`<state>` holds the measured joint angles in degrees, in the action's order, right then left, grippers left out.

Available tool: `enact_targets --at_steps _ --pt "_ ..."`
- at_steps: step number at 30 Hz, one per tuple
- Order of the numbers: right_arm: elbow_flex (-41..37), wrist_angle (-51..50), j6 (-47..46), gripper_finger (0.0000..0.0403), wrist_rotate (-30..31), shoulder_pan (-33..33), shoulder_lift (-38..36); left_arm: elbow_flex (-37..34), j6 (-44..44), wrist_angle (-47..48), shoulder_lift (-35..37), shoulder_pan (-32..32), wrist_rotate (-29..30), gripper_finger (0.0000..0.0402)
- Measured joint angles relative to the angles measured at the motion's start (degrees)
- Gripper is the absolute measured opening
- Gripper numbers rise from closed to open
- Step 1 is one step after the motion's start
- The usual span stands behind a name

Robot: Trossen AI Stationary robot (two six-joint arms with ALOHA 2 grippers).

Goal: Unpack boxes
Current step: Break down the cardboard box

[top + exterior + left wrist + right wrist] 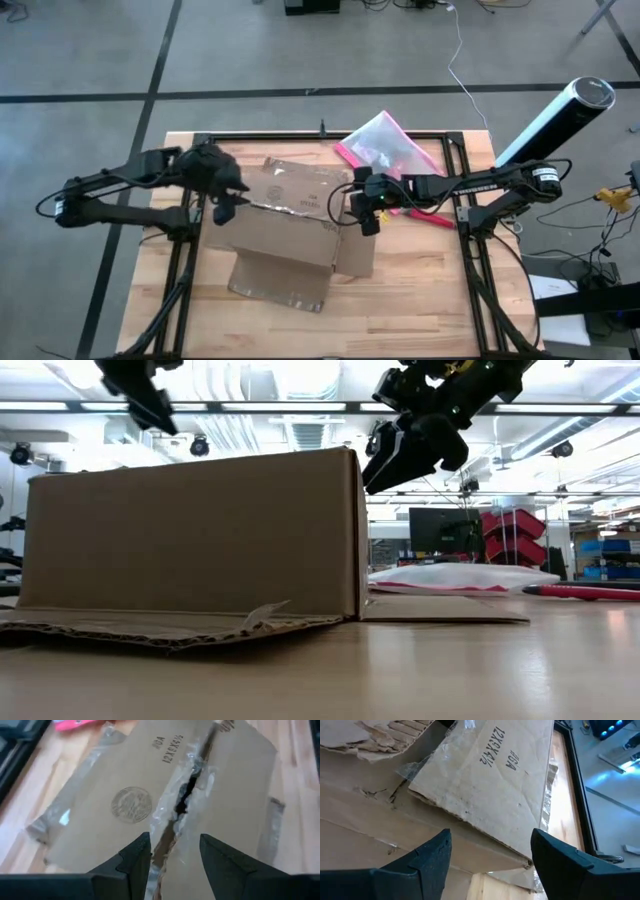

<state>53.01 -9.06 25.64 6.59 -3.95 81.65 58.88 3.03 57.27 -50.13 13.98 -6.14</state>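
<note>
— Cardboard box [283, 225]: I count just one, brown, mid-table, with one flap lying flat toward the near edge and another on its right side.

— Anything else on the table [420, 300]?

— One pink-edged pouch [388, 148] at the far side, right of centre, and one red tool [432, 216] lying beside the box.

— Any writing?

— On the top flap my wrist cameras read "12X9X4½" with "RGA" by it, next to a round printed stamp [131, 805]. The taped seam [186, 800] is torn open along the middle, clear tape ragged.

— Your grippers?

— My left gripper [175, 852] hangs over the seam at the box's left end, fingers parted narrowly, holding nothing. My right gripper [490, 852] hovers above the box's right end, spread wide, empty too.
</note>
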Motion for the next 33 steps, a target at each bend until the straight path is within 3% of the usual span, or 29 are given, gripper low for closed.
enact_targets --at_steps 5,19,26,33 --pt "-0.02 1.61 2.59 0.0252 -0.08 0.0 0.01 -4.69 5.88 -0.21 7.28 0.02 4.07 0.0157" --pt "-0.02 1.84 8.75 0.0251 -0.62 0.07 0.4 -18.82 21.4 0.21 17.68 0.01 4.21 0.0157" --pt "0.04 4.37 9.07 0.0252 -2.08 0.36 5.13 -24.49 27.26 0.09 18.23 0.0 2.41 0.0158" --pt "1.02 7.27 9.1 0.0239 -2.05 0.98 9.09 -24.78 27.88 -1.76 15.95 0.0 -0.82 0.0157"
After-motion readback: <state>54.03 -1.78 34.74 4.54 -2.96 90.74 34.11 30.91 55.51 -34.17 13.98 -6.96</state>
